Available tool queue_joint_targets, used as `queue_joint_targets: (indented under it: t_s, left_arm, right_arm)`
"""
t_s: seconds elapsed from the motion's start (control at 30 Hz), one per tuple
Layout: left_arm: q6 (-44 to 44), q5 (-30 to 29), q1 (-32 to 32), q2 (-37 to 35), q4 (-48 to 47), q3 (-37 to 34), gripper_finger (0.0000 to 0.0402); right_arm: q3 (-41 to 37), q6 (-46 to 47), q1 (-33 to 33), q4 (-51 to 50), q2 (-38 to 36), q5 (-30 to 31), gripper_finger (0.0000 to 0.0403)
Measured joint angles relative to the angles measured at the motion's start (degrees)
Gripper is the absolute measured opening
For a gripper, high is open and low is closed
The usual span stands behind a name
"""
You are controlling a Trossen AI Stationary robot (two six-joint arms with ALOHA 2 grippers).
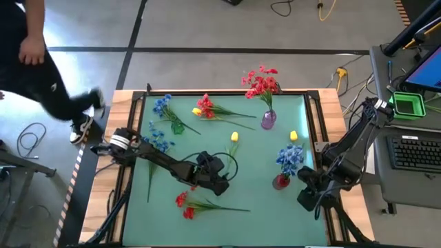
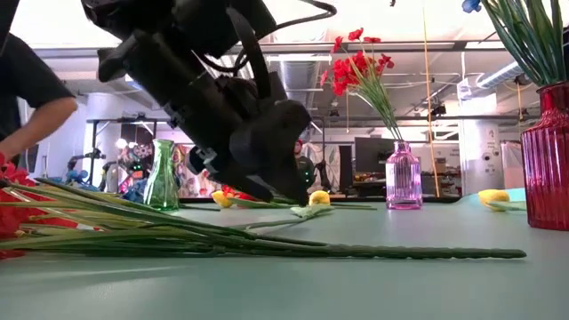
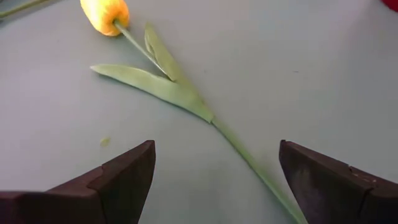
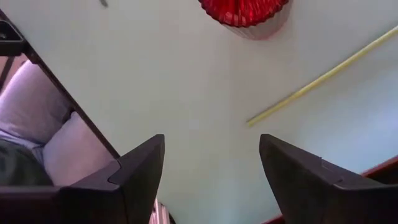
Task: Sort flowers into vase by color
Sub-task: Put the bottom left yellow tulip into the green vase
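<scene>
Item: yellow tulip (image 3: pixel 104 15), mid-bench, uncollected. We see left gripper (image 3: pixel 214 180) open astride its stem (image 3: pixel 249 163); next, lower and close. Right gripper (image 4: pixel 211 177) open, right edge.

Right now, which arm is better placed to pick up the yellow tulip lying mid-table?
Left. The left gripper hangs open right over the yellow tulip's green stem, its fingers either side of it. The right gripper is open near the table's right edge, by the red ribbed vase.

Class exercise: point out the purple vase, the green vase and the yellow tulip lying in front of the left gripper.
purple vase (image 1: pixel 268 120), high view, its body.
green vase (image 2: pixel 162 178), low view, its glass body.
yellow tulip (image 3: pixel 106 15), left wrist view, its head.
</scene>
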Motion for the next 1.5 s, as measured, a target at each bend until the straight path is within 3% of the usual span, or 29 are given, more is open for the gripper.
queue_joint_targets:
  t_s: [0.4,0.83,1.1,1.27,1.5]
  left_arm:
    - [0.65,-1.27,2.97,3.55,4.69,0.0,0.0276]
    - [5.78,-1.3,3.45,3.26,10.69,0.0,0.0271]
    - [2.01,-1.86,3.99,6.47,11.21,-0.01,0.0254]
    - [-0.15,-3.16,4.01,7.13,11.29,0.02,0.0208]
    - [-0.35,-4.53,4.14,7.13,10.98,0.02,0.0082]
  right_arm:
    - [0.01,-0.92,0.0,-0.01,0.07,0.08,0.0256]
    - [0.0,-1.4,0.0,-0.42,0.08,0.85,0.0252]
    - [0.0,-1.42,-0.02,-0.45,0.09,1.49,0.0255]
    - [0.01,-1.43,-0.02,-0.45,0.09,1.51,0.0251]
    - [0.0,-1.42,-0.02,-0.46,0.09,1.51,0.0256]
